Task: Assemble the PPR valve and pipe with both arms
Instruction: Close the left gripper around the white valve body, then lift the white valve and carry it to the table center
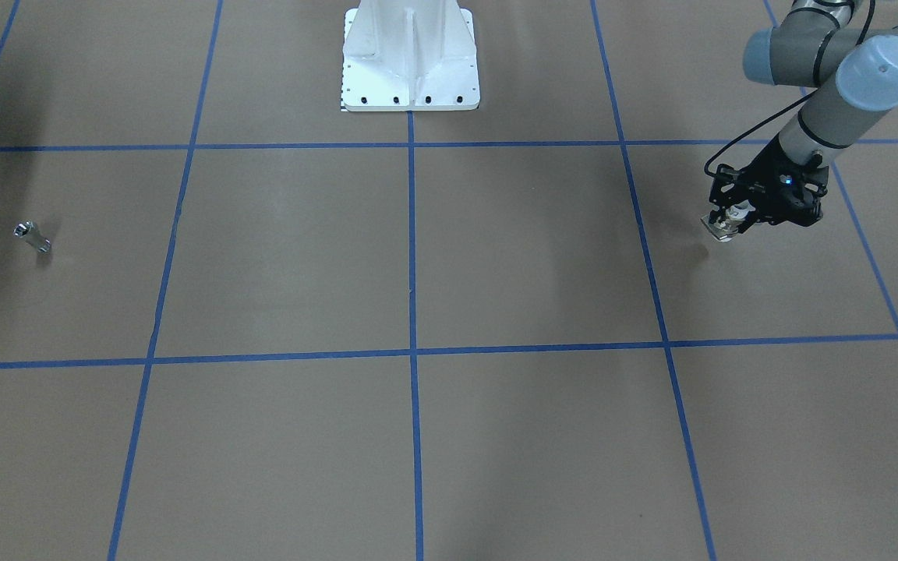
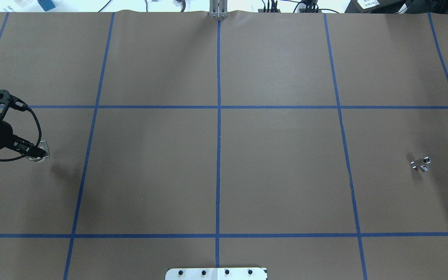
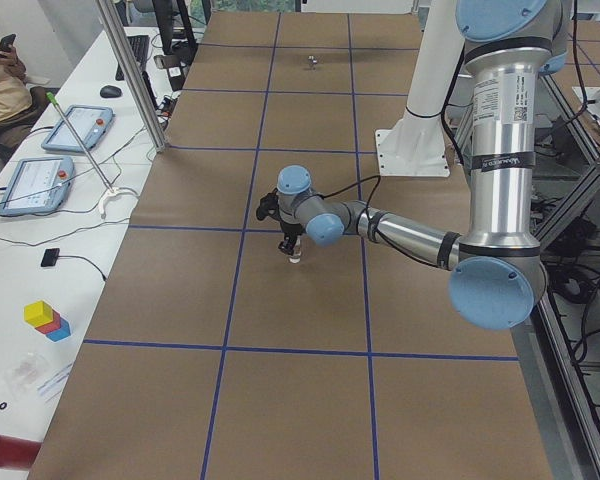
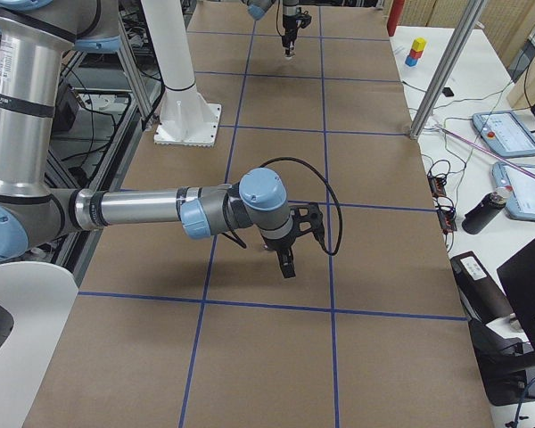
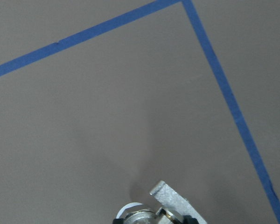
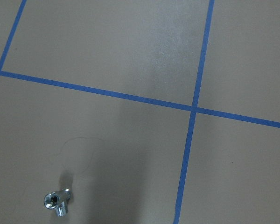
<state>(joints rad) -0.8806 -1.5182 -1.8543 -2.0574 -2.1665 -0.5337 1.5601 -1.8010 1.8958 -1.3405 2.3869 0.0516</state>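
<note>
My left gripper (image 1: 730, 224) is shut on the PPR valve (image 1: 722, 227), a stubby metal fitting with a white ring and a flat tab, held slightly above the table. It also shows in the overhead view (image 2: 39, 153) and at the bottom edge of the left wrist view (image 5: 170, 200). The pipe (image 1: 32, 236) lies alone on the brown table at the far side, and also shows in the overhead view (image 2: 420, 163) and the right wrist view (image 6: 56, 203). My right gripper (image 4: 286, 266) shows only in the exterior right view, pointing down. It is open.
The white bolted base (image 1: 410, 70) stands at the table's robot-side edge. Blue tape lines (image 2: 219, 116) grid the brown table. Side benches hold tablets (image 3: 38, 183) and coloured blocks (image 3: 45, 318). A metal post (image 3: 130, 75) stands at the table's edge.
</note>
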